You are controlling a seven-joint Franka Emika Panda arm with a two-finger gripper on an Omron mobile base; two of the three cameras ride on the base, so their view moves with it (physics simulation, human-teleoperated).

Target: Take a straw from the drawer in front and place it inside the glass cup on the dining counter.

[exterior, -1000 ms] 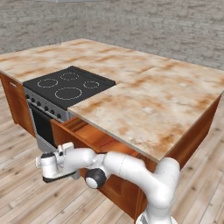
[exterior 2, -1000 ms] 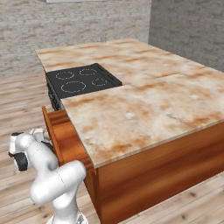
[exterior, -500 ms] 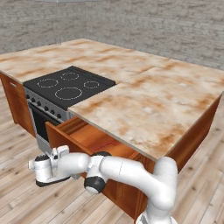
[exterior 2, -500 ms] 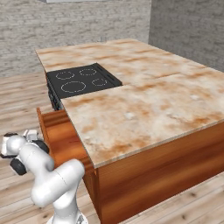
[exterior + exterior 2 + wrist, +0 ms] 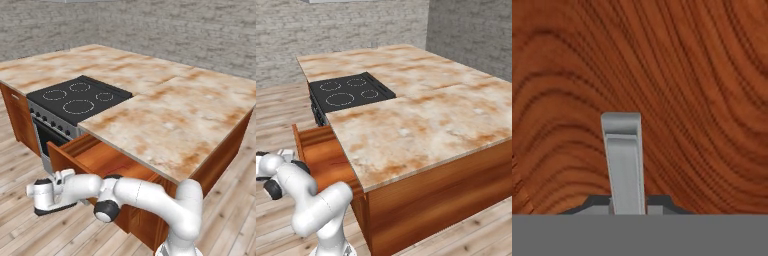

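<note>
The reddish-brown drawer (image 5: 102,156) stands pulled partway out from under the dining counter (image 5: 165,117), and its wooden inside shows from above. My gripper (image 5: 66,176) is at the drawer's front panel, shut on the small silver bar handle (image 5: 624,160). In the hand view the handle stands between the two dark fingertips, with the wood-grain front right behind it. From the right base view the drawer (image 5: 320,150) juts out to the left, with my gripper (image 5: 287,153) at its outer face. The straw and the glass cup are out of view.
A black glass cooktop (image 5: 77,97) with an oven front below sits to the left of the drawer. The cream and rust stone top (image 5: 421,115) spreads wide to the right. Light plank floor (image 5: 30,235) surrounds the island.
The drawer has slid further out of the island. My hand has moved outward with the drawer, with the handle still between its fingers.
</note>
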